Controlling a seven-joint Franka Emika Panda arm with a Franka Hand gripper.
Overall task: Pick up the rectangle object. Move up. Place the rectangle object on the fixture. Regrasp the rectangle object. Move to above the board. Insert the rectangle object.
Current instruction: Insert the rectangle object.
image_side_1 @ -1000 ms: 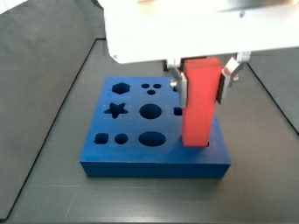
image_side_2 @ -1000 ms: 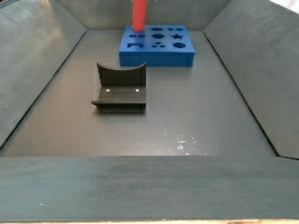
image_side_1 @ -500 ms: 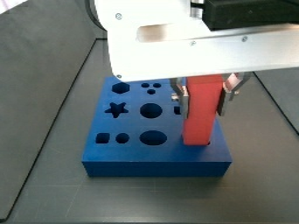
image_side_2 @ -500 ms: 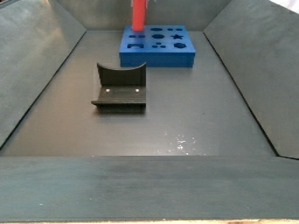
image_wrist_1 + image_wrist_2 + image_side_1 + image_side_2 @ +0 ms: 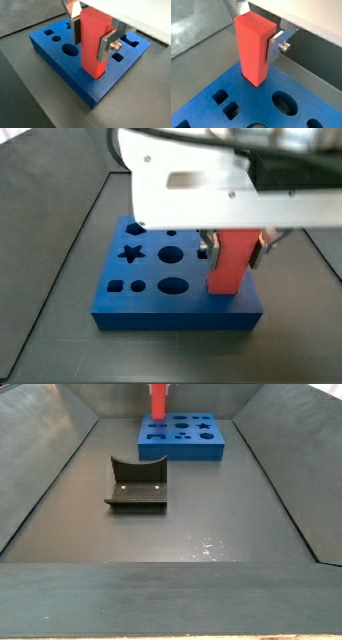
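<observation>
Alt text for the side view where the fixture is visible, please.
The gripper holds the red rectangle object upright over the blue board at the far end of a grey bin. The dark fixture sits nearer, with nothing on it.

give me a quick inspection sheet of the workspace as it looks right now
surface: dark grey floor with sloped side walls, a few small pale specks on it.
red block: upright, long axis vertical, clamped between the gripper's fingers, lower end at the blue board's top by one edge; whether it has entered a hole cannot be told.
blue board: flat at the far end of the floor, star, round and square holes open.
fixture: alone mid-floor, apart from the board, notch empty.
clutter: nothing seen.
gripper: above the board, shut on the red block, silver fingers on opposite faces.
cables: a black one curving over the arm housing.
surroundings: white arm housing overhead in a side view.
</observation>
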